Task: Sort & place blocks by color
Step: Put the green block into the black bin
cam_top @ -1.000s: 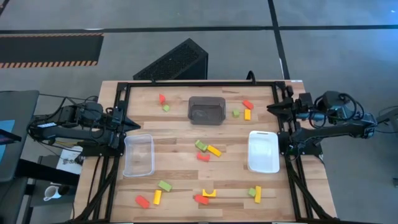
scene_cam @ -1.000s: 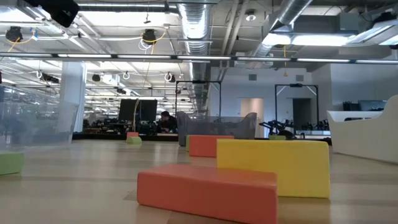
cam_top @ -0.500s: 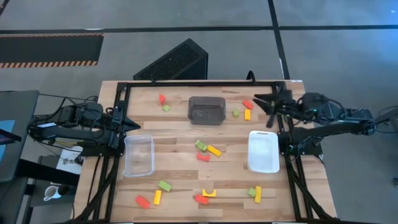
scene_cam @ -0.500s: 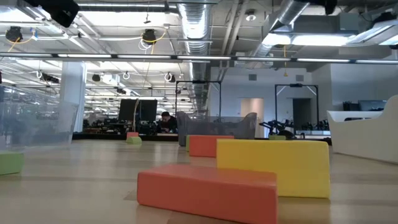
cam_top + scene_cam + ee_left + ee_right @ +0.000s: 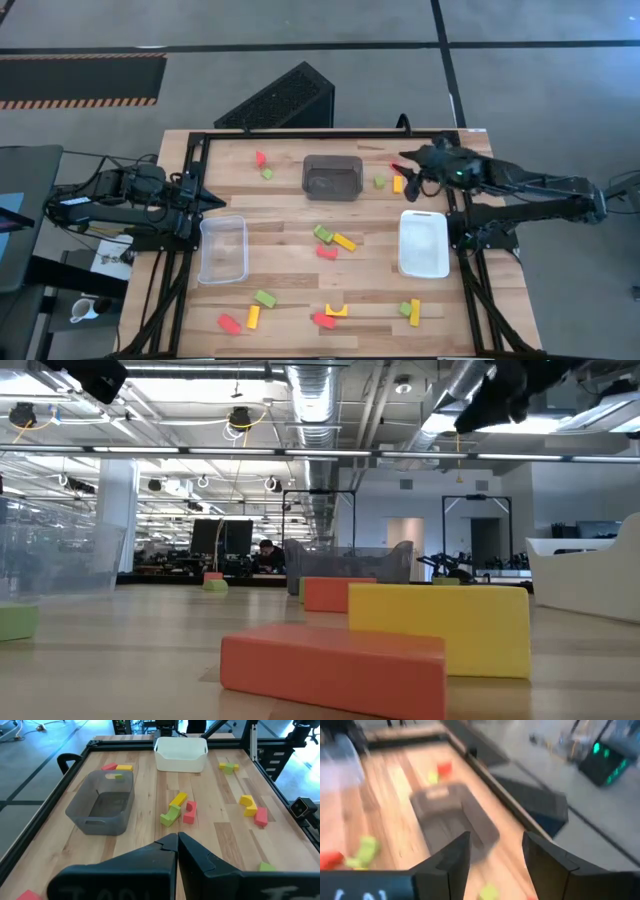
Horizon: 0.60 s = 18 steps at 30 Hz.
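**We Could Bump the Little Blocks**

While our right fingers (image 5: 408,170) hover spread apart and empty, from above they could knock the red block (image 5: 398,167) beside the yellow block (image 5: 398,184) on the counter (image 5: 280,205). At our left wrist, the left fingers (image 5: 177,839) are clenched.
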Each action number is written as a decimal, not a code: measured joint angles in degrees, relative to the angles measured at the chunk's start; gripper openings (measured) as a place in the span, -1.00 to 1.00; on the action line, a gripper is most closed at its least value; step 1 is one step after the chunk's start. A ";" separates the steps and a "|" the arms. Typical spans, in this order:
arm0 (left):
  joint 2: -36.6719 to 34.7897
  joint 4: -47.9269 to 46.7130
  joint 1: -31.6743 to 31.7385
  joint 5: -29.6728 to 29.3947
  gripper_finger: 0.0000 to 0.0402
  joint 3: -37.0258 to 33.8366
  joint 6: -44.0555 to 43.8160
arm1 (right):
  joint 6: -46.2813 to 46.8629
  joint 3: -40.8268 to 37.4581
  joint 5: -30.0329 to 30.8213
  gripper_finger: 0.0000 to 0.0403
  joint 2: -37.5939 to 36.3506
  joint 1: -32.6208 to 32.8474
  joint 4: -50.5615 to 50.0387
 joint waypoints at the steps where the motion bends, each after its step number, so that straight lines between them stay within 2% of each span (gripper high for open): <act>1: 0.00 0.00 0.00 -0.01 -1.00 0.01 0.00 | -0.10 0.00 -1.25 -0.01 0.81 -1.42 -0.74; 4: 0.01 -0.02 0.00 0.00 -1.00 0.00 0.00 | -2.10 0.00 -3.60 -0.06 3.46 -5.30 -3.47; 10: 0.01 -0.02 0.00 -0.01 -1.00 0.00 0.00 | -4.49 0.00 -3.68 -0.07 8.95 -12.09 -3.81; 18: 0.01 -0.02 0.00 -0.02 -1.00 0.00 0.00 | -6.70 0.00 -3.70 0.23 17.42 -15.31 -3.86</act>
